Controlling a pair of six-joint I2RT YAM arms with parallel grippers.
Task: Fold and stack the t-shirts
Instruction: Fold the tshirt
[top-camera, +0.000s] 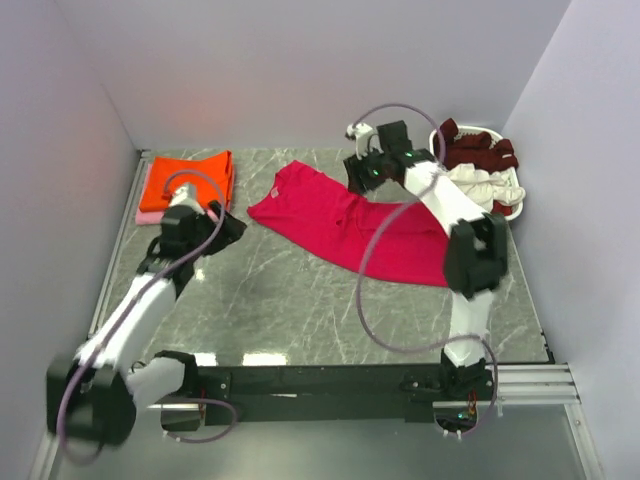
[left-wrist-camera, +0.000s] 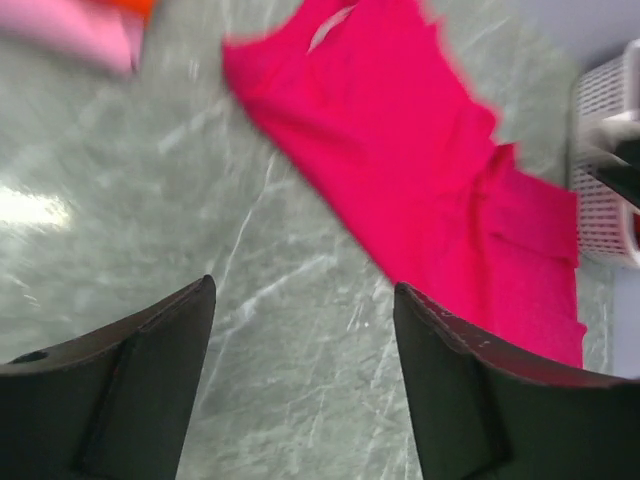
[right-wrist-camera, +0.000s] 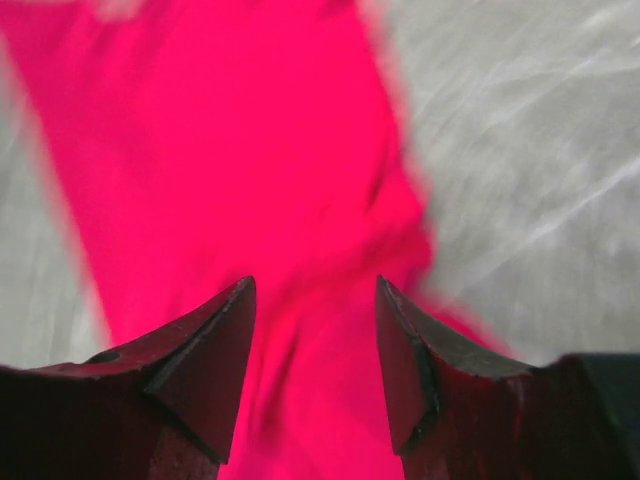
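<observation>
Right jaws stand spread over the crimson-pink t-shirt (top-camera: 340, 225) lying on the bench (top-camera: 300, 310); left jaws, also spread, hover beside that shirt.

The crimson-pink t-shirt (top-camera: 340, 225) lay spread but rumpled, slanting across the middle of the surface (top-camera: 270, 300). At the surface's far-left corner, the orange t-shirt (top-camera: 185, 178) sat folded atop the pale pink t-shirt (top-camera: 148, 215). At its far-right corner, the dark maroon t-shirt (top-camera: 478, 152) and the white t-shirt (top-camera: 478, 185) lay bunched together.

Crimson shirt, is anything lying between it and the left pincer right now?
Nothing visible. Only bare table separates the open left pincer from the crimson shirt; the orange shirt sits off to the side.
</observation>
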